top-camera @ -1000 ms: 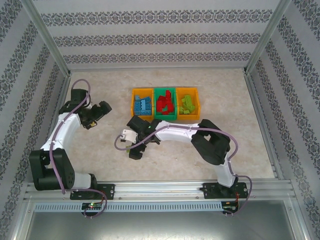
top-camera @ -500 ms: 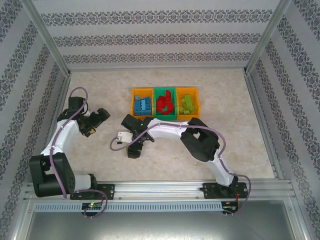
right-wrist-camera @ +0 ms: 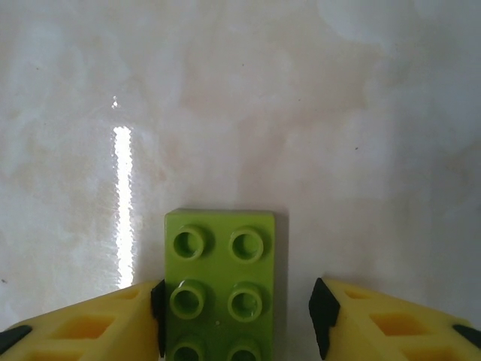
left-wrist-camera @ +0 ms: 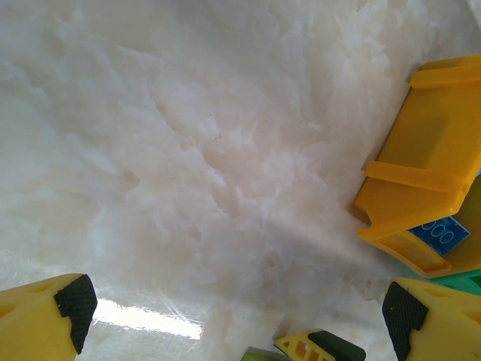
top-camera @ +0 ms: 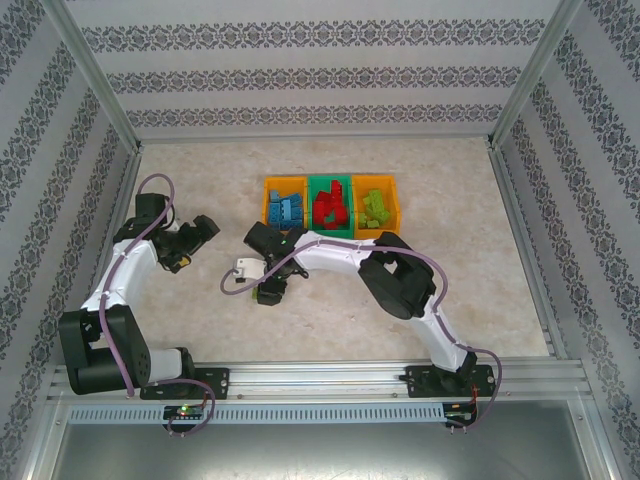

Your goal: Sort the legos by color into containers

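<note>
Right gripper has been narrowed around 1 light green lego in front of the containers, grip not yet sealed, pick judged imminent; left gripper kept fully open, empty

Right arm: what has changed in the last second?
The right arm folded leftward; the right pincer edged forward and straddles a green lego on the table, one pad touching, the other apart. The left arm drew back slightly, left pincer open. The containers and their sorted legos stayed put.
</note>
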